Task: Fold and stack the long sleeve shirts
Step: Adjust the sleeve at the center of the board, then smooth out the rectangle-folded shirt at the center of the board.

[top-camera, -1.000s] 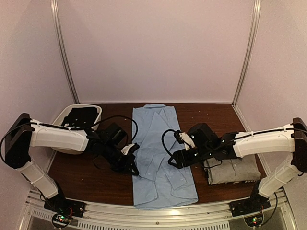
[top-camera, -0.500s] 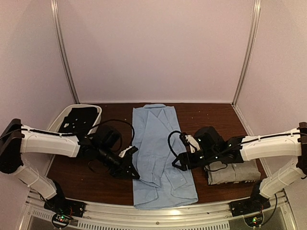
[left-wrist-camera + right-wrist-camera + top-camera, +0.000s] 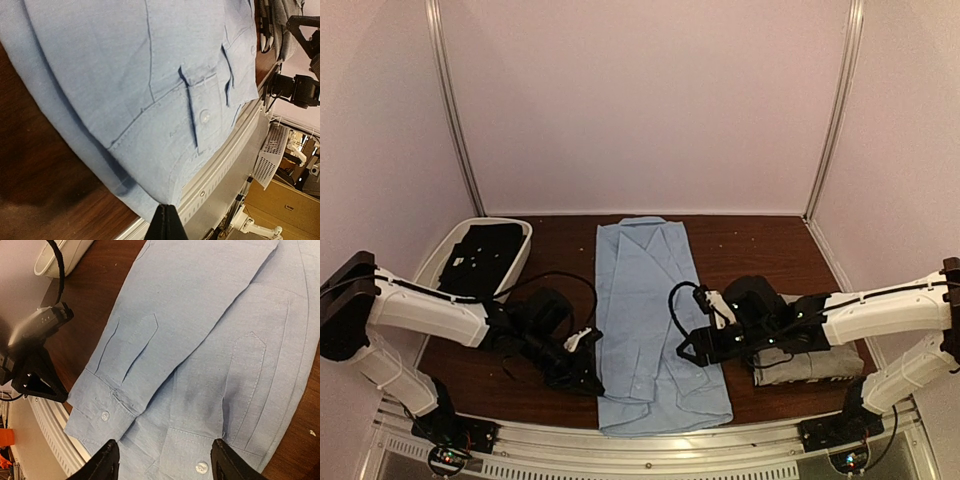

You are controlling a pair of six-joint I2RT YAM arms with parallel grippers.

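The light blue shirt (image 3: 645,290) lies flat in a long narrow strip down the middle of the table, collar at the far end, sleeves folded in. It fills the left wrist view (image 3: 125,75) and the right wrist view (image 3: 210,340). My left gripper (image 3: 591,384) is low at the shirt's near left edge; its jaws (image 3: 165,212) are shut, with the cloth's edge running into the tip. My right gripper (image 3: 692,352) hovers open over the near right part, above a buttoned cuff (image 3: 102,412), holding nothing (image 3: 164,462). The grey shirt (image 3: 815,362) lies folded at the right, under my right arm.
A white basket (image 3: 520,235) with dark clothing (image 3: 480,255) stands at the far left. The metal rail (image 3: 650,447) runs along the table's near edge, just past the shirt's hem. Pale walls close in the back and both sides.
Both grippers have moved toward the near end of the blue shirt. The left one now sits at the near left edge. The blue shirt's left sleeve has been drawn toward the near end; the grey shirt lies about as before.
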